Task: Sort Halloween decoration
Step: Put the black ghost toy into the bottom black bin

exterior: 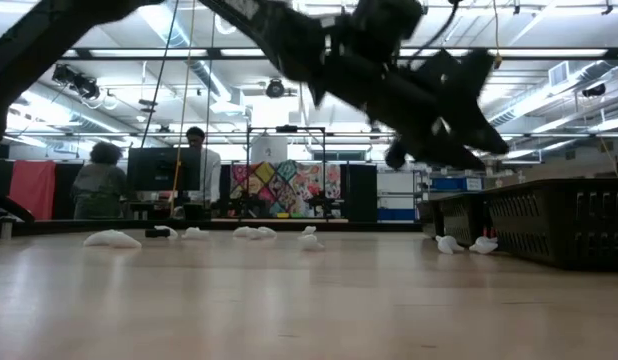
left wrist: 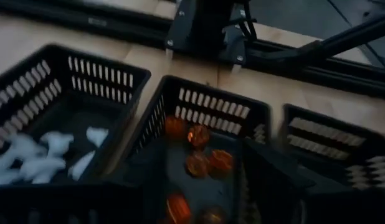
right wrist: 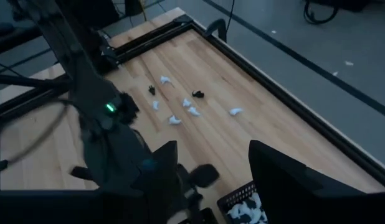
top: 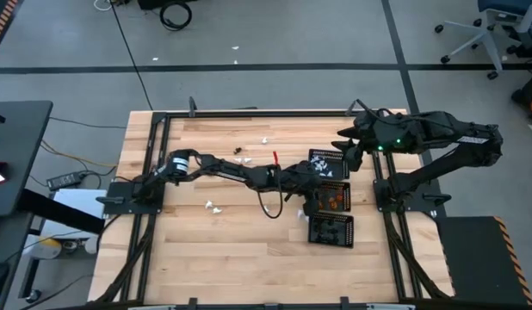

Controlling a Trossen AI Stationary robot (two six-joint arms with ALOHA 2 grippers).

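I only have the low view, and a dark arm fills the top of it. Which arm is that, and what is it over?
Observer: That's the left arm. The left gripper hangs over the middle mesh tray, which holds orange trinkets.
Operator: What's in the tray beyond it?
Observer: The far tray holds white trinkets.
Operator: And the right arm?
Observer: The right gripper hovers open beside that far tray, near the table's far right corner.
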